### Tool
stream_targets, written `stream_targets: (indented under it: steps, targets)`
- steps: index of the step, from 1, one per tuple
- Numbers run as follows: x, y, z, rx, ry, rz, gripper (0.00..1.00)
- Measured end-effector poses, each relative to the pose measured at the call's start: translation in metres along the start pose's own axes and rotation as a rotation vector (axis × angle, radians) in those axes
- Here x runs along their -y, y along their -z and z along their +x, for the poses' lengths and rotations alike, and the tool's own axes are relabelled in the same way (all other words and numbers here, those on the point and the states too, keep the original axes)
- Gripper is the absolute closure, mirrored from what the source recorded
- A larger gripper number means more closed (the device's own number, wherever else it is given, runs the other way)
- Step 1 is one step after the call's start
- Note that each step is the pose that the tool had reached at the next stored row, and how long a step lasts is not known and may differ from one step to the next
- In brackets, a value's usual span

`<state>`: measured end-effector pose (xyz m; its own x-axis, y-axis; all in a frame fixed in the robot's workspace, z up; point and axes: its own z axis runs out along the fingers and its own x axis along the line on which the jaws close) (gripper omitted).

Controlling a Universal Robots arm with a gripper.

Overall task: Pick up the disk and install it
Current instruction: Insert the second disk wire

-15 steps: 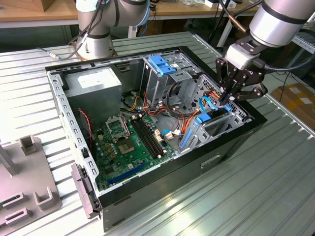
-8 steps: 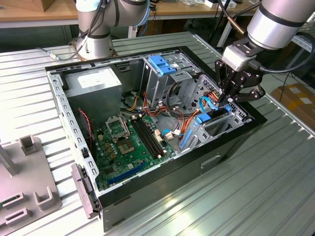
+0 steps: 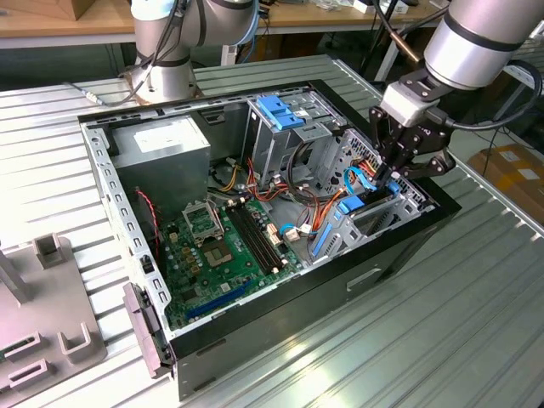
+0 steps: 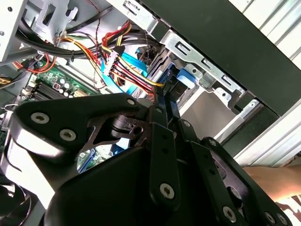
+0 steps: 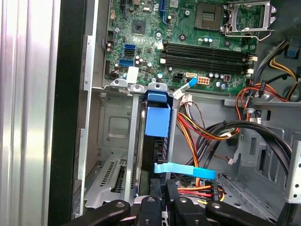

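Note:
The disk (image 5: 153, 155) stands on edge in a slot of the metal drive bay (image 5: 113, 122), its black body capped by a blue bracket (image 5: 157, 120). In the exterior view the disk (image 3: 355, 206) sits low in the bay at the front right corner of the open computer case. My gripper (image 3: 389, 177) reaches down into that bay from above. Its black fingers (image 5: 150, 207) are drawn together on the disk's near edge. In the second wrist view the gripper (image 4: 162, 94) pinches in just beside the blue bracket (image 4: 184, 77).
Red, yellow and black cables (image 5: 207, 127) and a flat blue cable (image 5: 186, 169) crowd the space beside the bay. The motherboard (image 3: 221, 246), grey power supply (image 3: 161, 144) and blue-handled drive cage (image 3: 280, 110) fill the case. A person's arm (image 4: 277, 179) shows outside the case.

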<state>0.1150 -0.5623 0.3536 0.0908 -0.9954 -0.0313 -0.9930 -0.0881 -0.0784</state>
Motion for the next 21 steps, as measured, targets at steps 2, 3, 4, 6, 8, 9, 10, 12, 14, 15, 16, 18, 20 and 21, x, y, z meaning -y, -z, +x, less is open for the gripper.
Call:
stream_targets:
  steps: [2,3,4,6,8,9,10,12,14,15,16,18,20,21]
  targets:
    - [-0.0002,-0.0006,0.0009,0.0001,0.000,0.0000,0.83]
    - [-0.0002,-0.0006,0.0011,-0.0006,0.000,-0.0001,0.83]
    - [-0.0002,-0.0005,0.0011,-0.0012,0.000,-0.0001,0.83]
    - [-0.0002,-0.0006,0.0011,-0.0014,0.000,-0.0001,0.83]
    - [-0.0002,-0.0006,0.0011,-0.0020,0.000,-0.0002,0.82]
    - [-0.0002,-0.0006,0.0011,-0.0024,0.000,-0.0002,0.76]
    - [-0.0002,-0.0006,0.0011,-0.0027,0.000,-0.0003,0.76]
    - [-0.0002,-0.0006,0.0011,-0.0030,0.000,-0.0003,0.76]
    - [-0.0002,-0.0004,0.0011,-0.0025,0.000,-0.0003,0.76]
    - [-0.0002,-0.0003,0.0011,-0.0025,0.000,-0.0002,0.76]
    - [-0.0001,-0.0003,0.0011,-0.0025,0.000,-0.0002,0.76]
    - [0.0006,0.0021,0.0009,-0.0027,0.000,-0.0003,0.76]
    - [0.0042,0.0109,-0.0005,-0.0017,0.001,-0.0002,0.76]
    - [0.0066,0.0119,-0.0004,0.0007,0.001,0.0000,0.76]
